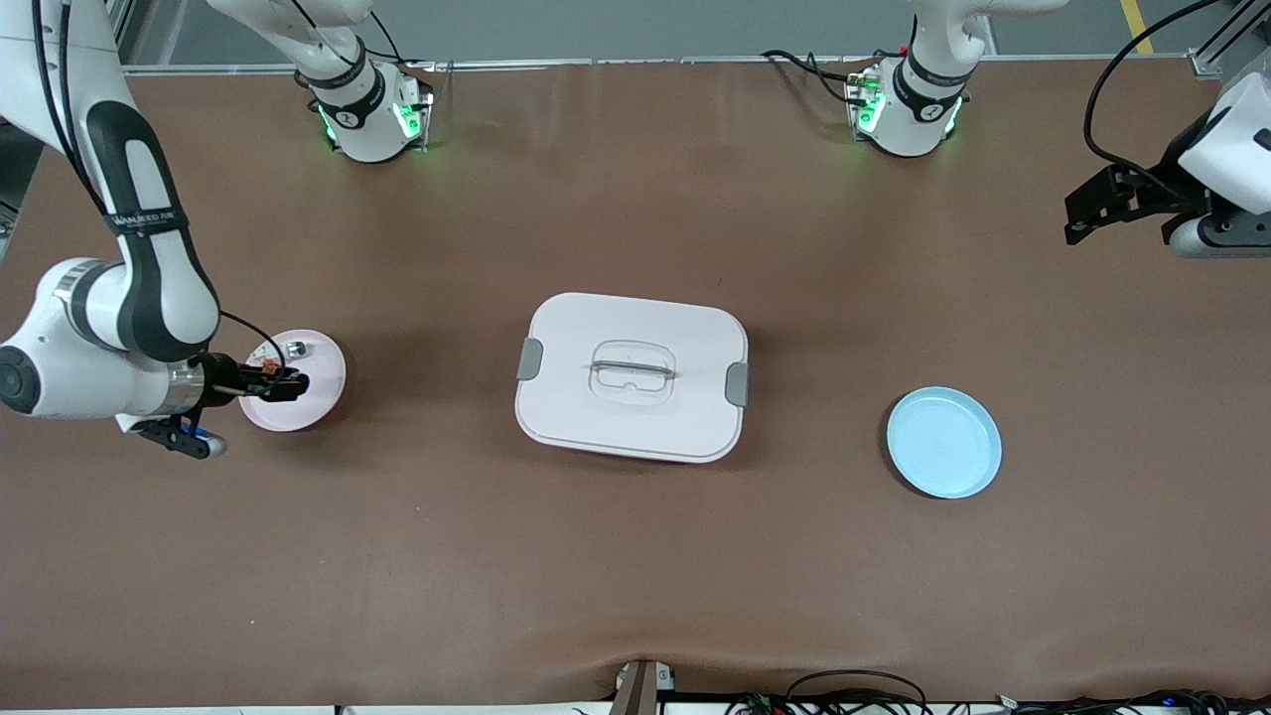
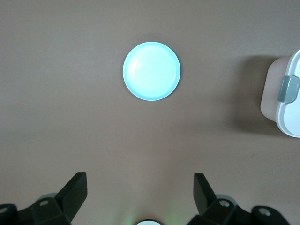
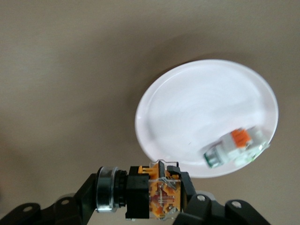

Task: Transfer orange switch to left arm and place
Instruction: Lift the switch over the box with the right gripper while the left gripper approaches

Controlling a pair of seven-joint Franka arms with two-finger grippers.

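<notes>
A robot lab: two big white robot arms (image 1: 129, 288) are bolted to a brown desk (image 1: 635, 576), with loose cables (image 1: 854, 685) and metal frame rails (image 1: 1226, 45) at its edges

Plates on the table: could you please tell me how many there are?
2. The pink plate lies at the right arm's end, under the right gripper; the blue plate lies toward the left arm's end.

A pink plate (image 1: 316, 402) carrying a small silver-and-white part (image 1: 295, 348) and a light blue plate (image 1: 943, 443) lay well apart on the counter (image 1: 635, 556).
</notes>
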